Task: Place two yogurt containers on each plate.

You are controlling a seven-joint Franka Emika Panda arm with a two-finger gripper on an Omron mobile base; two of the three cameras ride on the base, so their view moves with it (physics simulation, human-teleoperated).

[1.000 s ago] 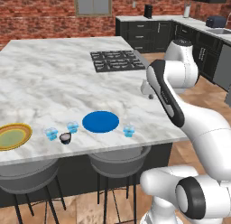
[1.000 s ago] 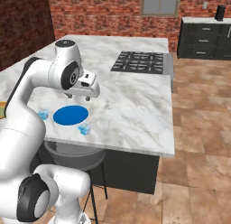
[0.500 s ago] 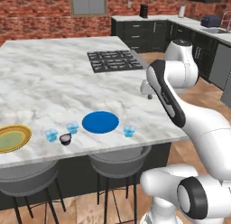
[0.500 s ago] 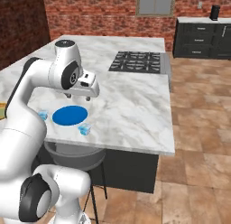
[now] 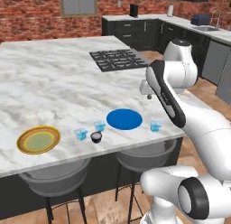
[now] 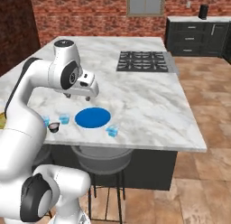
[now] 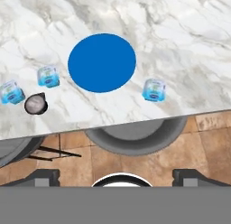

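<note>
Gripper (image 6: 77,97) raised above the marble counter (image 5: 54,83), around its front edge, short of the blue plate (image 5: 124,119); jaws spread wide, nothing between them.

All four cups off the plates so far. Lone blue cup (image 5: 155,126) on the counter just beside the blue plate, on the side away from the other three, close to the front edge. Second blue cup (image 5: 99,125) near the plate's opposite side; third blue cup (image 5: 81,134) a little further along; dark cup (image 5: 95,137) between those two and nearer the edge. Yellow-rimmed plate (image 5: 39,139) well apart, further along the front edge, bare.

From the hand view: blue plate (image 7: 102,62) dead ahead of the fingers, lone blue cup (image 7: 154,90) off to one side of it, the other three grouped off the other side — second blue cup (image 7: 48,76), third (image 7: 11,93), dark cup (image 7: 35,103).

So every cup below the gripper and ahead of it — a descent and a forward reach plus a short sideways shift either way. Lone blue cup and second blue cup about equally near, probably (hard to rank from these angles). No long axis to align on round cups.
</note>
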